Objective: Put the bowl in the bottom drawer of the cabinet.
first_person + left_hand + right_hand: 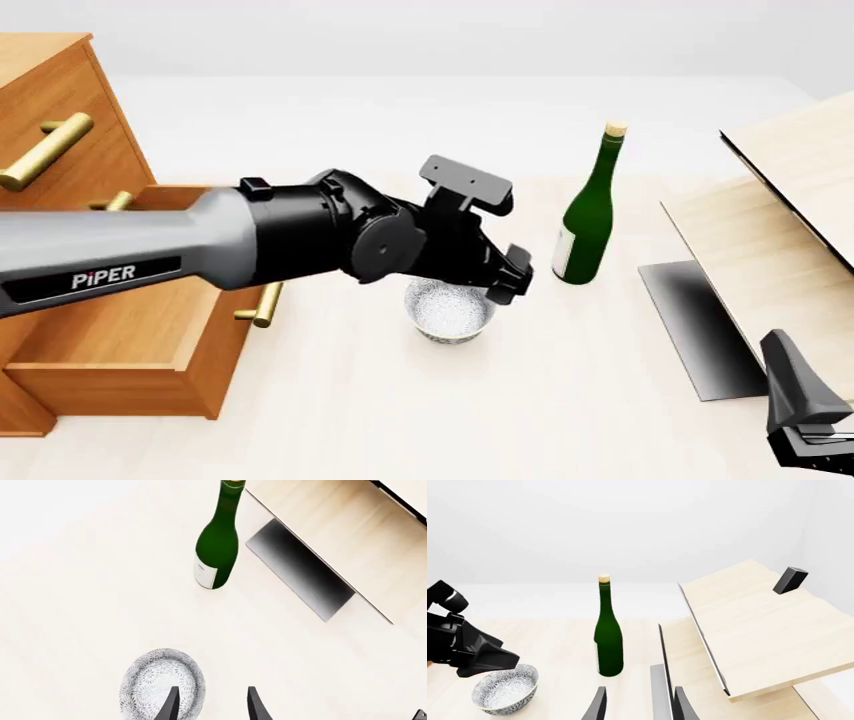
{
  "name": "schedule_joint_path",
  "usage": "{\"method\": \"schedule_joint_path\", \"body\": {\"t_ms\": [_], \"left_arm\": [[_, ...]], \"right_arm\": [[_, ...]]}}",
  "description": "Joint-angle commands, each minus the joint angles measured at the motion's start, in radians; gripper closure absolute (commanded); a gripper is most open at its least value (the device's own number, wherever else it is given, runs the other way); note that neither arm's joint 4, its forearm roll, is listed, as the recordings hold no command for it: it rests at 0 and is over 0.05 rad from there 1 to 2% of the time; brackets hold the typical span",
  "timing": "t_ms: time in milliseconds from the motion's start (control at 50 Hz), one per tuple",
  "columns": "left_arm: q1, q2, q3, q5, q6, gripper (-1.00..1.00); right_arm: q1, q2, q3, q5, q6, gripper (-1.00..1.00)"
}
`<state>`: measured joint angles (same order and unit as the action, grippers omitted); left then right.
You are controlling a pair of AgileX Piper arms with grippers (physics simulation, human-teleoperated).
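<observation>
Seemingly lined up for a rim pinch, the left hand [210, 705] hangs spread and empty, one finger over the small white grey-speckled bowl [160, 685] on the pale table [80, 580].

From the front, the bowl [450, 310] sits under that hand, just beside the orange-brown wooden cabinet's [60, 100] pulled-out bottom drawer [127, 345].

Right wrist: the right hand [639, 705], parted and empty, waits well apart.
</observation>
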<state>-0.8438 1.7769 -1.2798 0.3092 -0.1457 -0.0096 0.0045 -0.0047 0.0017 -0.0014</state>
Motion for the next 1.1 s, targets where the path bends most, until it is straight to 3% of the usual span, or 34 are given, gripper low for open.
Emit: {"method": "schedule_joint_path", "body": {"t_ms": [20, 1100], "left_arm": [[-0.008, 0.044, -0.025, 0.005, -0.009, -1.00], [0.022, 0.161, -0.031, -0.069, -0.050, -1.00]], "right_arm": [[0.000, 0.000, 0.000, 0.000, 0.000, -1.00], [0.000, 0.000, 0.000, 0.000, 0.000, -1.00]]}}
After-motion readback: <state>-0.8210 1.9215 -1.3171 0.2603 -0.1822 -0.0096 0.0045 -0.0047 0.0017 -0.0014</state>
